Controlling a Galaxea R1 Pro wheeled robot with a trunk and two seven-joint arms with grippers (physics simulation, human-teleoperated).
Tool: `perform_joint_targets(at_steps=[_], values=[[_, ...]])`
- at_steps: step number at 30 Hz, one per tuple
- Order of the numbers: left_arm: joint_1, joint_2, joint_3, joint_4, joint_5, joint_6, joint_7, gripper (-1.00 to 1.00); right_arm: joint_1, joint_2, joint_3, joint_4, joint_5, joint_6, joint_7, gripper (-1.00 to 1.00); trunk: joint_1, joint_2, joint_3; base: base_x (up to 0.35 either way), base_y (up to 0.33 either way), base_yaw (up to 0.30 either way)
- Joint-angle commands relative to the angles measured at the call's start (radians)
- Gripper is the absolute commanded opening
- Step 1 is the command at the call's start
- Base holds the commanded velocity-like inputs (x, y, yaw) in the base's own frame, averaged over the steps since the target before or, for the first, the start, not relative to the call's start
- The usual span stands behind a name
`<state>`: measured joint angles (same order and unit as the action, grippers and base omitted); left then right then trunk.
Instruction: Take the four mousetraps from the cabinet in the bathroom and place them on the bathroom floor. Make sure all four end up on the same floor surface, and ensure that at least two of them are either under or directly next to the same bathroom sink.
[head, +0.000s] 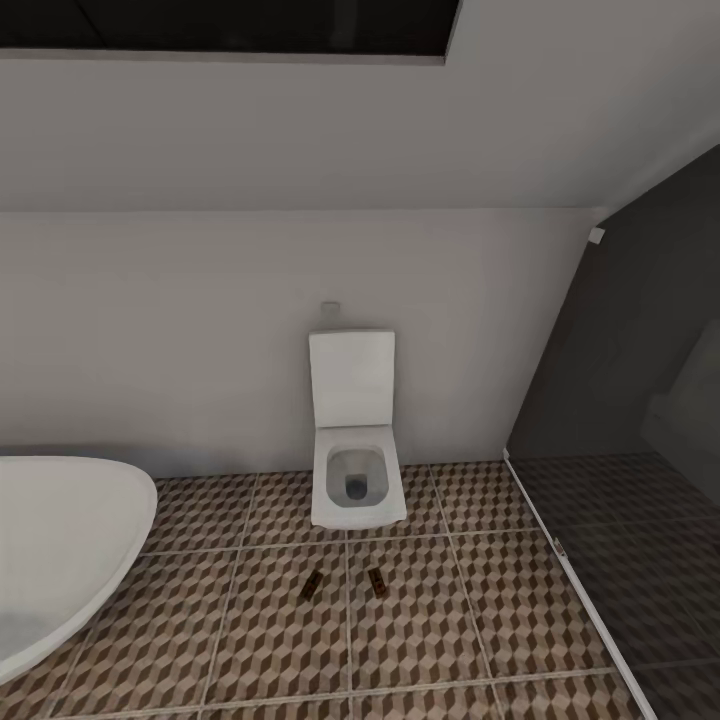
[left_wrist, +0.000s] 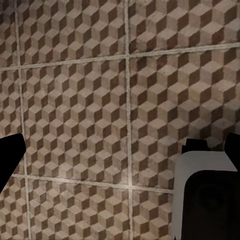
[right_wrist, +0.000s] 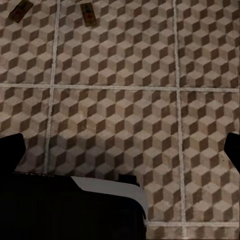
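2 mousetraps down on the bathroom floor (head: 250, 620) already — one (head: 311, 586) and another (head: 376, 579), near each other, just in front of the toilet (head: 352, 470). Same 2 seen from the right wrist, one (right_wrist: 21, 10) and one (right_wrist: 88, 14), lying flat on the cube tiles. Big white tub (head: 60, 545) at the left, dark glass shower wall (head: 620, 420) at the right.

Left end effector (left_wrist: 120, 150) spread wide, nothing between the fingers. Right end effector (right_wrist: 120, 150) wide too, holding nothing.

Probably halfway — 2 more traps to fetch from the cabinet. Next: turn away, roll to the drawers, grab a trap. Also worth checking whether a sink is close to these 2.
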<state>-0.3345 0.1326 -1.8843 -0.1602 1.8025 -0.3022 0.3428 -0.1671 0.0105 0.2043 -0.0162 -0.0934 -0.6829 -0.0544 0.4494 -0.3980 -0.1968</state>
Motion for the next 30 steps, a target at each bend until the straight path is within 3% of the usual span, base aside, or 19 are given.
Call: perform_joint_targets(at_steps=[1, 10, 14, 21, 30], values=[[-0.001, 0.001, -0.009, -0.005, 0.007, -0.005, 0.009, 1.0, 0.011, 0.001, 0.009, 0.001, -0.009, -0.001, -0.003, 1.0, 0.001, -0.002, -0.002, 0.0, 0.0, 0.0], [-0.001, 0.001, -0.009, -0.004, 0.007, -0.005, 0.01, 1.0, 0.081, 0.003, 0.009, 0.001, -0.029, 0.009, -0.005, 1.0, 0.001, -0.002, -0.002, 0.0, 0.0, 0.0], [-0.001, 0.001, -0.009, -0.005, 0.006, -0.005, 0.01, 1.0, 0.087, 0.001, 0.008, 0.001, -0.074, 0.02, -0.006, 1.0, 0.001, -0.002, -0.002, 0.0, 0.0, 0.0], [-0.001, 0.001, -0.009, -0.006, 0.007, -0.004, 0.011, 1.0, 0.09, -0.004, 0.006, -0.001, -0.203, 0.052, -0.006, 1.0, 0.001, -0.002, -0.002, 0.0, 0.0, 0.0], [-0.001, 0.003, -0.009, -0.018, 0.007, 0.002, 0.013, 1.0, 0.09, -0.019, 0.006, -0.002, -0.248, 0.06, -0.006, 1.0, 0.001, -0.002, -0.002, 0.0, 0.0, 0.0]])
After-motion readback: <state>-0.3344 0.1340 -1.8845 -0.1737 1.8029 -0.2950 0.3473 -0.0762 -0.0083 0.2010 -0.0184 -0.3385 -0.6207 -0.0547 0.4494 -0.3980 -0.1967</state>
